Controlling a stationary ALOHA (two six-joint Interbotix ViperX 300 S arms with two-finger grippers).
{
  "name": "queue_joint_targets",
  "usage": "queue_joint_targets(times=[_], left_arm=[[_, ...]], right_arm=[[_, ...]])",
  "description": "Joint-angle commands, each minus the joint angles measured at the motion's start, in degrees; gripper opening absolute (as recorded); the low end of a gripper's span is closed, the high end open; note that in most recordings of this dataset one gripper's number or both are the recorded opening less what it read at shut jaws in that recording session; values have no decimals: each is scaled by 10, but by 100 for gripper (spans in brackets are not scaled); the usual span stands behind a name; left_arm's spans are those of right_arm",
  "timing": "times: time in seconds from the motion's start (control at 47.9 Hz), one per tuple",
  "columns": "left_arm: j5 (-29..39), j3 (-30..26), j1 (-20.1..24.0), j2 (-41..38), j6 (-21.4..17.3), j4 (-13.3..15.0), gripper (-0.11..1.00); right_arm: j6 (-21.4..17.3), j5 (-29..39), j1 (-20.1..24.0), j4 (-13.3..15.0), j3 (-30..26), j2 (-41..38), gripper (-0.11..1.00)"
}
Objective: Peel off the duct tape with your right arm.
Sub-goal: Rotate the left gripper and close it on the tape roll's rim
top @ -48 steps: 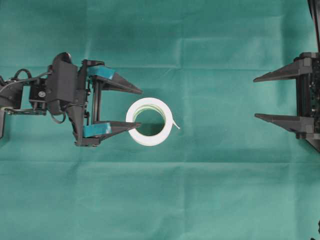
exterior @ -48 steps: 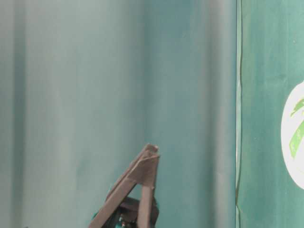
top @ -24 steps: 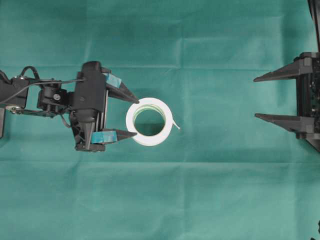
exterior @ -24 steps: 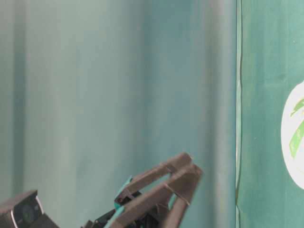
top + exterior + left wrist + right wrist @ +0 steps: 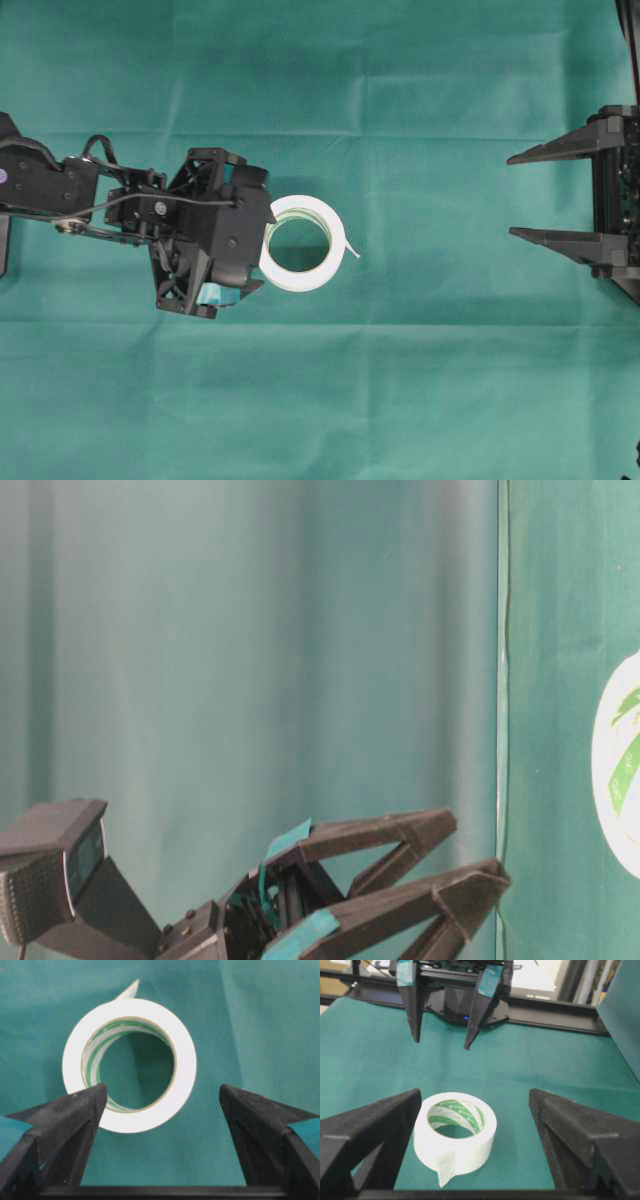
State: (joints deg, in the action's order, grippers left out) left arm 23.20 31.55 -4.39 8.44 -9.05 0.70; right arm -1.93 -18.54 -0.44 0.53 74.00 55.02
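The white duct tape roll (image 5: 332, 243) lies flat on the green cloth, with its short loose tab (image 5: 352, 252) pointing toward the right arm. My left gripper (image 5: 264, 250), with teal strips, is open and pitched down above the roll's left rim. In the left wrist view (image 5: 162, 1091) one finger overlaps the roll (image 5: 182, 1060) and the other stands outside it. My right gripper (image 5: 512, 195), plain black, is open far to the right. Its wrist view (image 5: 475, 1097) shows the roll (image 5: 470, 1147), the tab (image 5: 445, 1167) and the left gripper (image 5: 441, 1042) behind.
The green cloth (image 5: 420, 380) covers the whole table. A green curtain fills the table-level view, where the left gripper (image 5: 475, 855) shows at the bottom and a white, green-streaked shape (image 5: 622, 780) at the right edge. A black frame rail (image 5: 555, 1010) runs along the far table edge.
My left gripper has lowered and tipped its fingers down over the roll's left rim. The roll and the right arm have not moved.
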Motion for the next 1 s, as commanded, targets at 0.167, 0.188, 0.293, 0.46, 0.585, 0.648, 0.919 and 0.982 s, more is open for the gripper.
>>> queue_joint_targets(times=[0.167,0.188,0.293,0.46,0.585,0.648,0.919,0.982], left_arm=[[19,-30,-5,-16,-4,0,97],[19,-31,-7,-18,-4,1,97],[19,-31,-11,-25,-4,0,97],[19,-31,-16,-40,-4,1,97],[19,-31,-20,-51,-5,0,97],[19,-32,-22,-58,-5,0,97],[19,-31,-22,-91,-8,-3,97],[19,-33,-21,-101,-12,-3,97]], right_arm=[[-1,-6,0,0,-2,-3,84],[-1,-7,0,0,-1,-3,84],[-1,-13,-1,0,2,-3,84],[-1,-14,0,0,2,-2,84],[-1,-15,0,0,3,-2,84],[-1,-15,-1,0,3,-3,84],[-1,-15,-1,0,1,-3,84],[-1,-15,0,0,2,-4,84]])
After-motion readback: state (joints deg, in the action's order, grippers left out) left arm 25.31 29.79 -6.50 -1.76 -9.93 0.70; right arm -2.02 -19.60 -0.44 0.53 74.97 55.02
